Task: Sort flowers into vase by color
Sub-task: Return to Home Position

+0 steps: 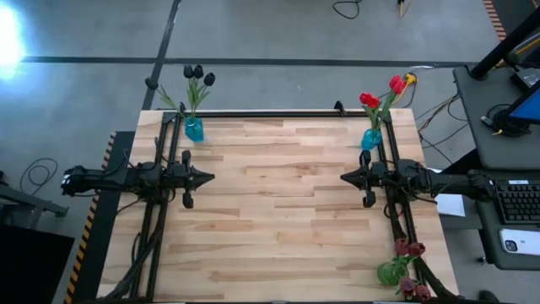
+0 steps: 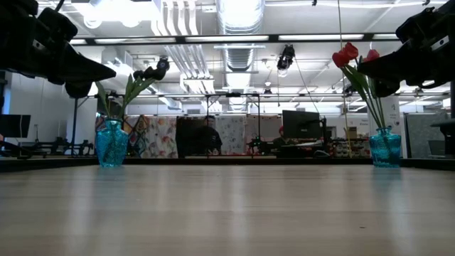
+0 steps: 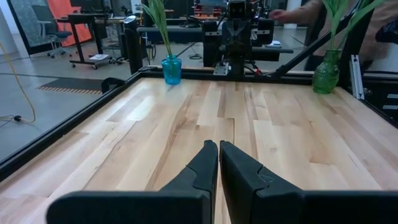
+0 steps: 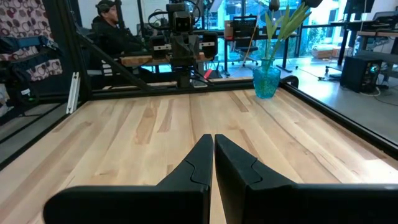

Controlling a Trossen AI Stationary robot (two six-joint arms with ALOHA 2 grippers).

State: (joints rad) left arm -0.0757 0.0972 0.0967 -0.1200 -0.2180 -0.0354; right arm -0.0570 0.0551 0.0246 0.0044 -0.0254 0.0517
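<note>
Several black tulips (image 1: 198,74) stand with their stems in a blue vase (image 1: 194,128) at the table's far left. Red tulips (image 1: 380,95) stand in a second blue vase (image 1: 371,138) at the far right. Dark maroon tulips (image 1: 410,250) stand in a green vase (image 1: 391,272) at the near right corner. My left gripper (image 1: 211,177) hovers shut and empty over the table's left side, pointing right. My right gripper (image 1: 342,177) hovers shut and empty over the right side, pointing left. Their shut fingers show in the left wrist view (image 3: 218,149) and the right wrist view (image 4: 213,142).
The bare wooden table top (image 1: 278,211) lies between the two grippers. A black frame rail (image 1: 270,114) runs along the far edge. A desk with a keyboard (image 1: 519,203) stands to the right of the table. A person (image 4: 115,31) sits beyond the table's left side.
</note>
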